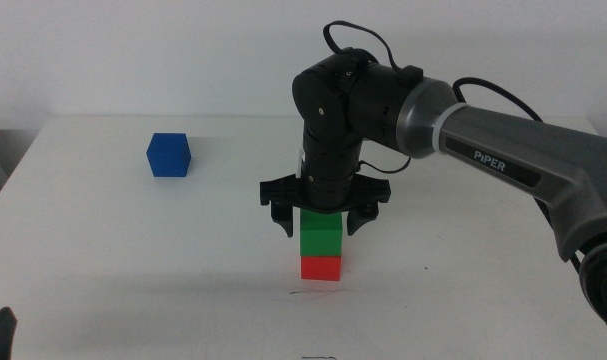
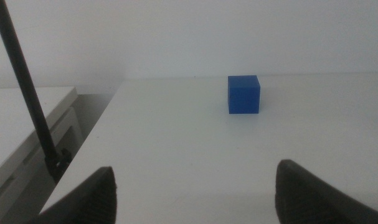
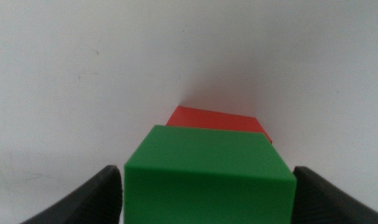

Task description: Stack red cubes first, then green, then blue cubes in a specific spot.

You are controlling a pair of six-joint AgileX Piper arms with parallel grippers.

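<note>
At the near left corner of the table (image 1: 103, 270) my left hand (image 1: 1, 330) waits, only its tip showing in the middle view; its wrist camera shows the jaws spread wide with nothing between them, aimed across the table at the blue cube.

A little in from the near edge, roughly central, a short thin dark line (image 1: 305, 292) marks the stacking spot, and the red cube (image 1: 321, 267) sits just behind it. The green cube (image 1: 320, 236) rests flat on top of the red one, edges lined up closely, so I judge the first two layers are done.

My right hand (image 1: 319, 215) hangs straight down over the stack, its jaws straddling the green cube. In the middle view there is a visible gap on either side between the jaws and the green faces, so the hand is open and holding nothing. I'd read this as the release, kept vertical so that lifting off won't nudge the stack.

Farther back, toward the far left part of the table, the blue cube (image 1: 169, 155) stands alone, well apart from the stack. It is the last piece, and it sits on the waiting left arm's side.
</note>
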